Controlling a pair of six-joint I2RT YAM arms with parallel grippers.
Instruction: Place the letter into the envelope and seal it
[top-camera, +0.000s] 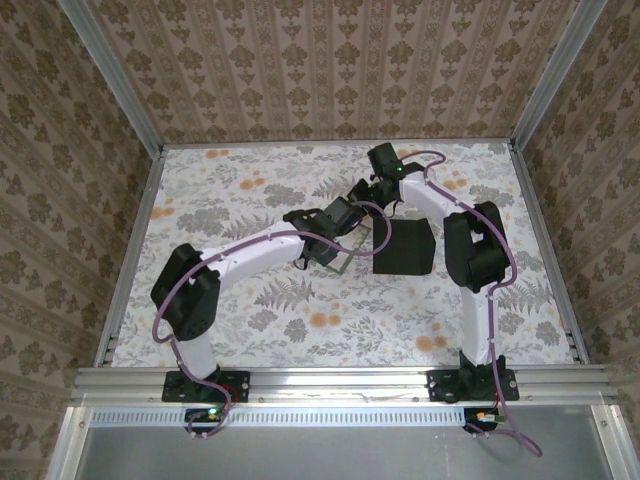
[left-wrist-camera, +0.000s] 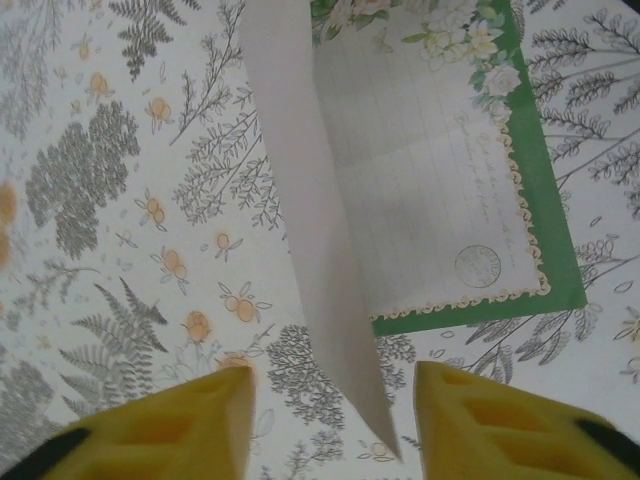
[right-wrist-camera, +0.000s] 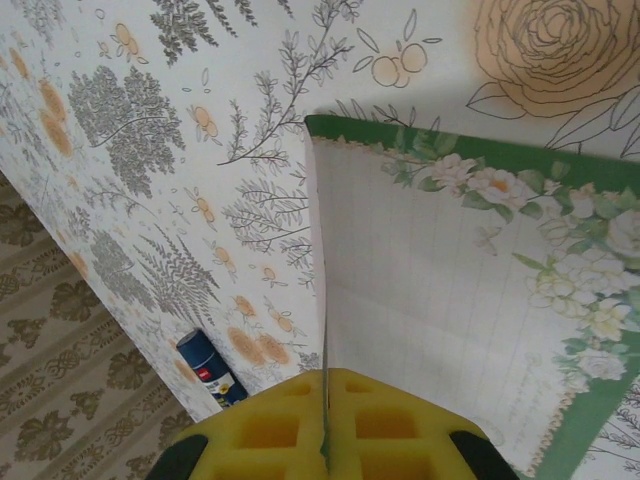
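1. right gripper (right-wrist-camera: 325, 415): jaws shut on the letter (right-wrist-camera: 450, 300), pinching the thin edge of its raised part. prob to hold that part up off the surface (top-camera: 250, 320) so the sheet can be steered.
2. left gripper (left-wrist-camera: 335, 400): jaws partway open. yellow fingers (left-wrist-camera: 200, 425) sit either side of the raised white strip w/o squeezing it. looks like no grip here, so the right side alone carries the paper.
3. letter is bent along a crease: printed part w/ green border & flowers lies flat, blank back stands up. it sits mid-surface btwn the two grippers.
4. envelope (top-camera: 405, 248): black, flat on the surface, just beside the letter on its right in the top view. touching or a bit overlapped, can't tell. flap & opening not readable. prob parked close so the slide-in is short.
5. judgement: letter not in yet, sealing not begun. next move needs the fold tidied & the envelope mouth found. risk: the one-sided pinch lets the sheet twist or drag.
6. small blue-white tube (right-wrist-camera: 208, 365) lies near the wall, well apart. maybe glue for sealing, a guess.
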